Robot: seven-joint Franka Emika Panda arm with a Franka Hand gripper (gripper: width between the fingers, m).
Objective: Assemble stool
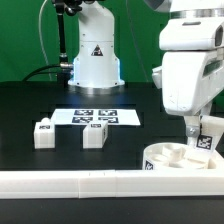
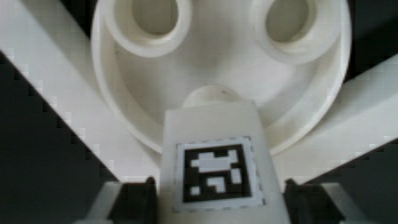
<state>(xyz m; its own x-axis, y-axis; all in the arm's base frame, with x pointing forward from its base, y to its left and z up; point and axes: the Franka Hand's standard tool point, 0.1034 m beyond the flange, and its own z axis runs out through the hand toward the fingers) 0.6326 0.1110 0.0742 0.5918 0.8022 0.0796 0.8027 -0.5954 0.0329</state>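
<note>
At the exterior view's right, my gripper (image 1: 200, 135) hangs over the round white seat (image 1: 165, 158), shut on a white stool leg (image 1: 207, 141) with a black-and-white tag. In the wrist view the leg (image 2: 214, 150) stands between my fingers (image 2: 128, 200), tag facing the camera. Its far end reaches over the seat (image 2: 222, 70), whose two round holes show beyond it. Whether the leg touches the seat I cannot tell. Two more legs (image 1: 43, 133) (image 1: 93, 133) lie loose on the black table at the exterior view's left.
The marker board (image 1: 95, 116) lies flat behind the two loose legs. A long white rail (image 1: 80, 183) runs along the front edge, next to the seat. The arm's white base (image 1: 95, 60) stands at the back.
</note>
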